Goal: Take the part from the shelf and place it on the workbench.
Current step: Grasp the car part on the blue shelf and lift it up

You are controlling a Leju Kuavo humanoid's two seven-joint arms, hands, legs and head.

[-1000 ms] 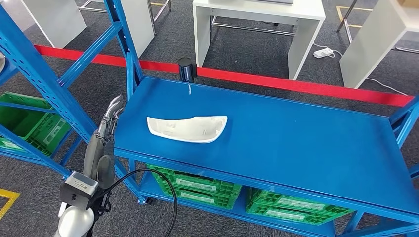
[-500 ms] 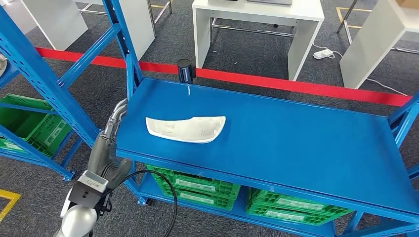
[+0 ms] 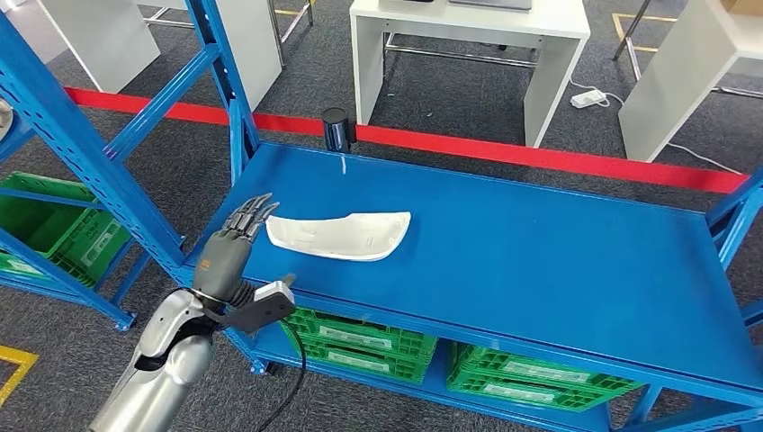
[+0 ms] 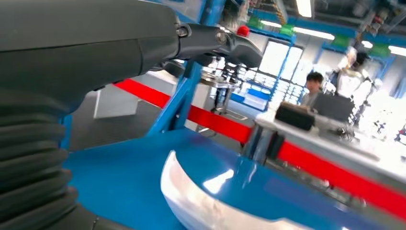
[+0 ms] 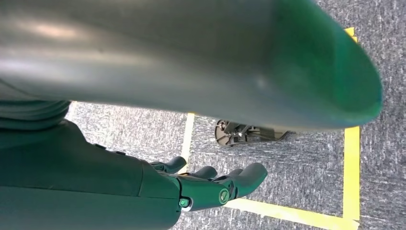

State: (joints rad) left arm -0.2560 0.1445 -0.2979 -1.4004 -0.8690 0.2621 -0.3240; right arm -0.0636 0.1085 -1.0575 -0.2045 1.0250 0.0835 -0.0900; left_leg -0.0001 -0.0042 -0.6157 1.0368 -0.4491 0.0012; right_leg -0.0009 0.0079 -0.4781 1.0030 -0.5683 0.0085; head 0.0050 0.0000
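A white curved shell part (image 3: 340,235) lies flat on the blue shelf top (image 3: 540,261), left of its middle. In the left wrist view the part (image 4: 201,203) is close ahead, glossy and pale. My left hand (image 3: 236,261) hovers over the shelf's front left corner, fingers (image 3: 252,214) stretched toward the part's left end and thumb spread to the side; it holds nothing and stops just short of the part. My right hand (image 5: 210,187) hangs beside my body over the carpet, fingers loosely curled and empty.
Blue uprights (image 3: 85,148) rise at the left. Green crates (image 3: 360,340) fill the level below the shelf top. A black post (image 3: 338,128) with red barrier tape (image 3: 540,155) runs behind the shelf. White tables (image 3: 468,45) stand beyond. A person (image 4: 313,86) sits far off.
My left hand has swung up from beside the shelf's left edge to above the shelf top, turned and spread its fingers toward the part. The part has stayed in place.
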